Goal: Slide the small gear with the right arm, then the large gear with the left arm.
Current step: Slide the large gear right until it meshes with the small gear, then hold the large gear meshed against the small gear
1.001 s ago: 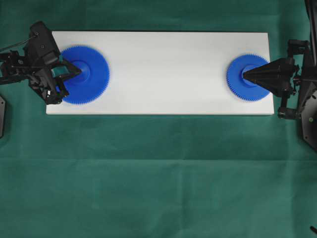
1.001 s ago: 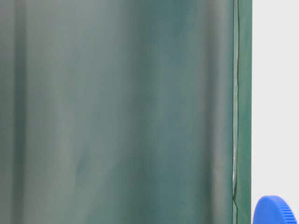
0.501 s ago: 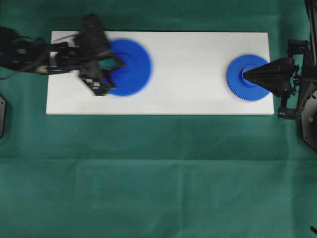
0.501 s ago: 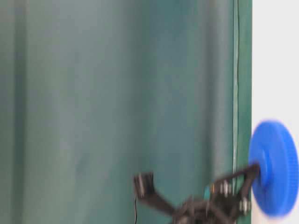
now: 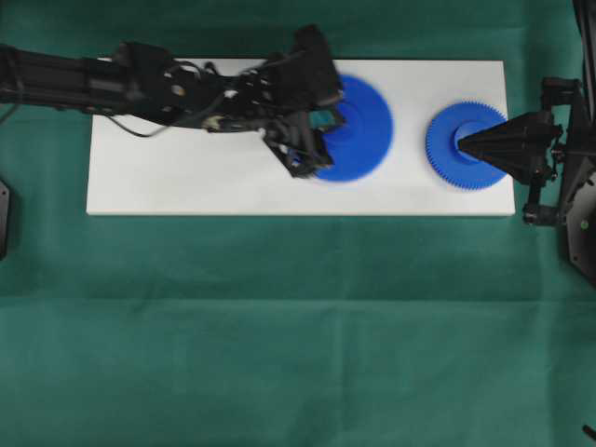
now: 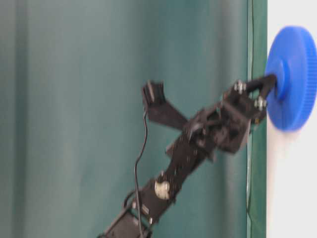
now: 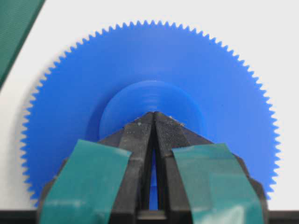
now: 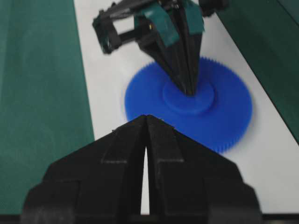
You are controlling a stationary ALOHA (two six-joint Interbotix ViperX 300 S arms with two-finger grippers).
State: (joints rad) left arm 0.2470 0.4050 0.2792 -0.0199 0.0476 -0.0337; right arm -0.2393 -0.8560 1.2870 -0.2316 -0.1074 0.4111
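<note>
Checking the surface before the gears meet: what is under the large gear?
The large gear lies flat on the white board; the board beneath it is covered.

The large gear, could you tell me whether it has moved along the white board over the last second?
Yes. The large gear has slid along the white board from its left end toward the small gear, pushed by the left end effector.

No legible text, label, brand, number or sign anywhere in these views.
</note>
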